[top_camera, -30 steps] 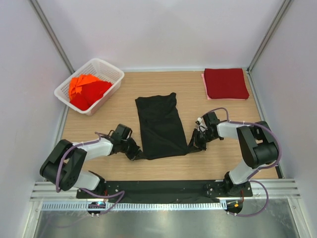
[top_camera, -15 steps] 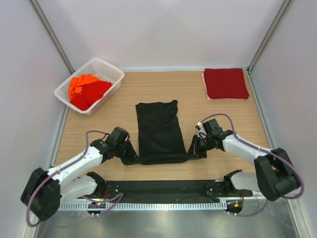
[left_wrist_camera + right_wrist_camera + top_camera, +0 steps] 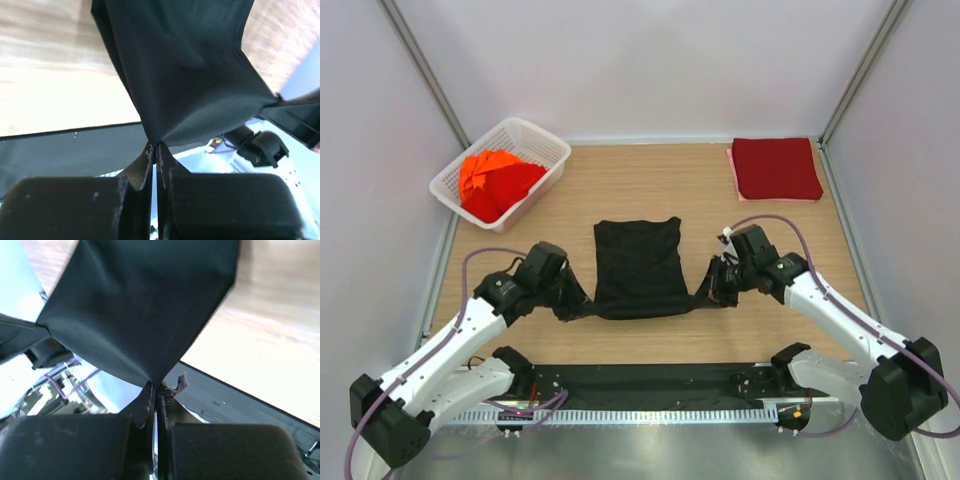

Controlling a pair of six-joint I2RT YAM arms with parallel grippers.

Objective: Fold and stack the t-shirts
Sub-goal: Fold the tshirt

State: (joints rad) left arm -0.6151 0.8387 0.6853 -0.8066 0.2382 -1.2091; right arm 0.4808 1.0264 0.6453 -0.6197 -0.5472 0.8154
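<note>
Left jaws and right jaws each pinch a black t-shirt (image 3: 638,265) corner.

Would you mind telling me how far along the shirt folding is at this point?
Done: the dark red shirt lies folded at the far right corner. In hand: the left tool and right tool each pinch a near corner of the black shirt, holding its near edge raised for a fold. Left: finishing that fold, stacking it, then the orange-red shirts heaped in the white basket.
</note>
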